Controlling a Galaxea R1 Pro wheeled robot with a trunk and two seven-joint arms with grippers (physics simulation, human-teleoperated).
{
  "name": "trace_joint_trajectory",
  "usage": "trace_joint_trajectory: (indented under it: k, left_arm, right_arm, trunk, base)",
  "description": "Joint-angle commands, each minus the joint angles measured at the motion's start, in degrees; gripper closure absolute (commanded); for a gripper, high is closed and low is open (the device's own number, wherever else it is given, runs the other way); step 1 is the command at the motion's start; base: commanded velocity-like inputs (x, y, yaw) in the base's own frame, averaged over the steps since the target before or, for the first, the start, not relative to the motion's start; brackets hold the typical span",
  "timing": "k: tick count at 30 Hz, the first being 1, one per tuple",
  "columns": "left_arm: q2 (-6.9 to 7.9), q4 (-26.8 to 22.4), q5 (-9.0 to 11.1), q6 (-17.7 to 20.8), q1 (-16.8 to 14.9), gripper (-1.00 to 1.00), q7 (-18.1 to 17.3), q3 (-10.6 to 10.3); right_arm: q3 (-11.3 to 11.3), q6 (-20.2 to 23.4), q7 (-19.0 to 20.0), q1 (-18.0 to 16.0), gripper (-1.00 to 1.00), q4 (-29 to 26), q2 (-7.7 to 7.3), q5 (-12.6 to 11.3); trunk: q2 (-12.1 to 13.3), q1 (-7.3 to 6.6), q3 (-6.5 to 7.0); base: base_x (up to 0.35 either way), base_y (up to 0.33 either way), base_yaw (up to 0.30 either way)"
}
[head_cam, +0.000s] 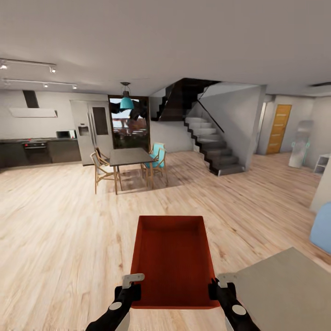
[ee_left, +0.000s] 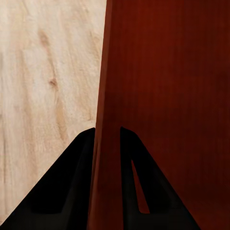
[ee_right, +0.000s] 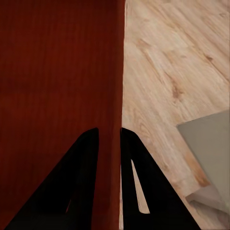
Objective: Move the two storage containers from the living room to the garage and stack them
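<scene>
So I've got one box (head_cam: pixel 173 259) clamped by both walls, left claw (head_cam: pixel 130 286) and right claw (head_cam: pixel 219 284); I judge garage and stacking remain.

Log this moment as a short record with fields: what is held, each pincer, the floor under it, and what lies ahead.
held item: orange-red rectangular open-topped storage container, empty inside, carried in front of the robot
left pincer: shut on the container's left wall, one finger outside and one inside
right pincer: shut on the container's right wall in the same way
floor: light wood plank floor
ahead: dark dining table with chairs, kitchen behind it, dark staircase, orange door
near right: flat grey surface
</scene>
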Motion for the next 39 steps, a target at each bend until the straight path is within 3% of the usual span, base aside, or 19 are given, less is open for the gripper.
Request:
trace_joint_trajectory:
  k: [1, 6, 11, 39]
  left_arm:
    - [-0.11, -1.93, -0.47, -0.1, -0.09, 1.0, 0.25, 0.08]
    - [-0.16, -1.93, -0.47, -0.08, -0.07, 1.0, 0.25, 0.08]
    - [-0.16, -1.93, -0.47, -0.08, -0.07, 1.0, 0.25, 0.08]
    - [0.02, -1.93, -0.47, 0.01, -0.09, 1.0, 0.25, 0.08]
  right_arm:
    - [0.67, -0.09, 0.05, 0.05, 1.0, 0.17, 0.03, 0.2]
    - [0.67, -0.09, 0.13, 0.05, 1.0, 0.17, 0.03, 0.18]
    - [0.67, -0.09, 0.14, 0.05, 1.0, 0.17, 0.03, 0.13]
    - [0.67, -0.09, 0.14, 0.05, 1.0, 0.17, 0.03, 0.12]
  trunk:
    - [-0.05, 0.02, -0.03]
    - [-0.05, 0.02, -0.03]
    - [-0.05, 0.02, -0.08]
    - [-0.05, 0.02, -0.13]
  base:
    - [0.002, 0.0, 0.3]
    - [0.0, 0.0, 0.246]
    - [0.07, 0.023, -0.074]
    - [0.321, 0.003, -0.025]
